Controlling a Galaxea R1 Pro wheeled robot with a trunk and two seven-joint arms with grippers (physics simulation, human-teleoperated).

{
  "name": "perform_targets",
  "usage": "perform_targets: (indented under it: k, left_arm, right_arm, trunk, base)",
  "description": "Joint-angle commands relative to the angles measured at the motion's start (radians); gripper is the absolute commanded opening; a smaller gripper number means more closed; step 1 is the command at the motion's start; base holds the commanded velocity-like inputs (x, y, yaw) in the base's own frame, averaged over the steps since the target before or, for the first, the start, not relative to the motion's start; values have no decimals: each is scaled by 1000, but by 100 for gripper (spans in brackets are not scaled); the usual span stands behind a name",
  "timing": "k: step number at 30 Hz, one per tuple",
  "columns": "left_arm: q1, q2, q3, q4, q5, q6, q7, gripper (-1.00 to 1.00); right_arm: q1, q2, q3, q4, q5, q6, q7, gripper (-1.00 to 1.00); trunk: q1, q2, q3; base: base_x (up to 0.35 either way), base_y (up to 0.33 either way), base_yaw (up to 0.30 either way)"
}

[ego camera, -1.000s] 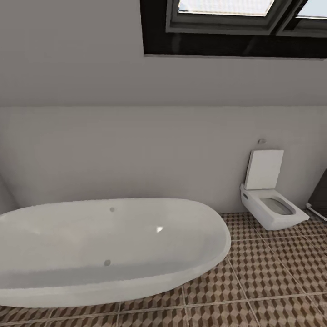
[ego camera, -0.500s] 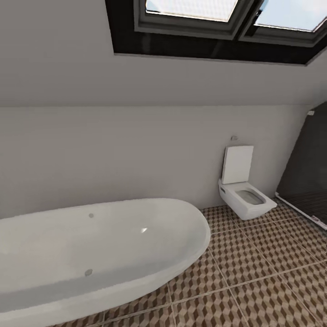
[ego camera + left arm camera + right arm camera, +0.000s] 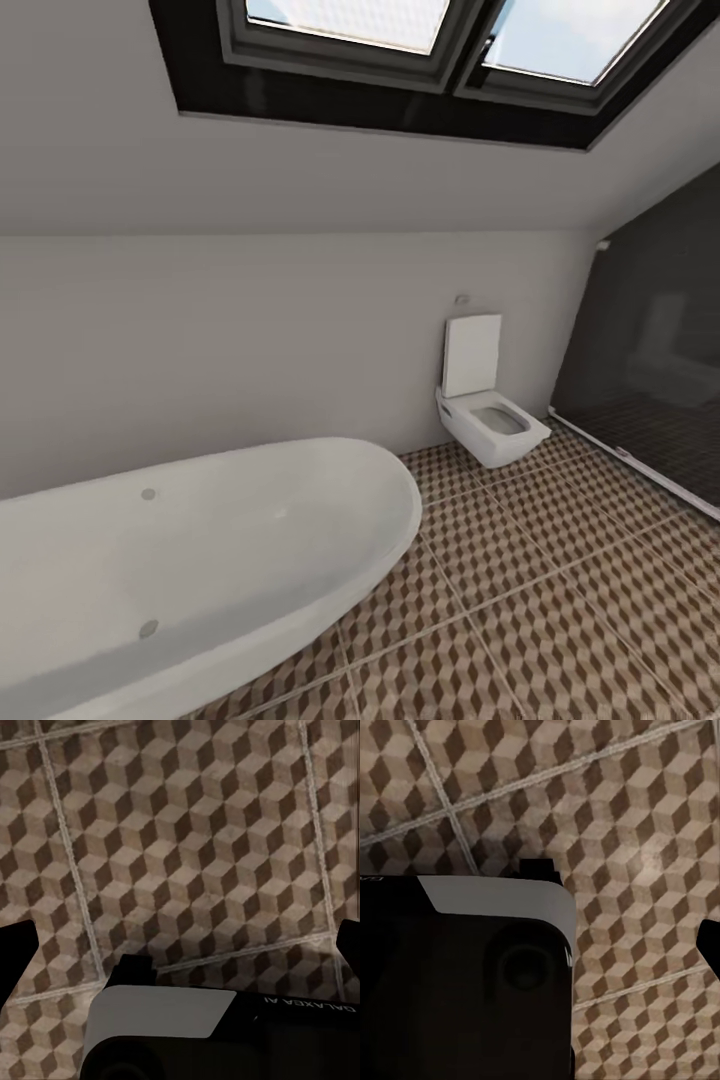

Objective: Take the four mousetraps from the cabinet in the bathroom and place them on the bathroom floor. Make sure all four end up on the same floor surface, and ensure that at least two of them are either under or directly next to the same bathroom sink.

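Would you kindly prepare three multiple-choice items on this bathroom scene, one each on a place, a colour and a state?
1. In the head view, where does the toilet stand relative to the bathtub?
A. to its right, by the back wall
B. to its left
C. inside it

2. What colours make up the floor tiles?
A. blue and white
B. brown, beige and cream
C. plain black

3. How is the toilet's lid?
A. shut flat
B. raised upright
C. missing

Answers:
1 A: the toilet is right of the bathtub, against the wall.
2 B: the bathroom floor shows a brown, beige and cream cube pattern.
3 B: the lid stands up against the wall.
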Motion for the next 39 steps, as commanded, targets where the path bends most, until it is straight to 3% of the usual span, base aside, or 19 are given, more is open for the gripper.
perform_targets:
  k: [1,39]
  left_arm:
    - [-1,0,-9,0,8,-3,3,100]
    - [-1,0,-10,0,8,-3,3,100]
  right_arm:
    - [-2,0,-8,2,10,1,-2,100]
    - [-2,0,-8,2,10,2,0,100]
  trunk:
    - [0,-1,-1]
    - [0,-1,-1]
  base:
    - [0,0,-296]
    - [0,0,-296]
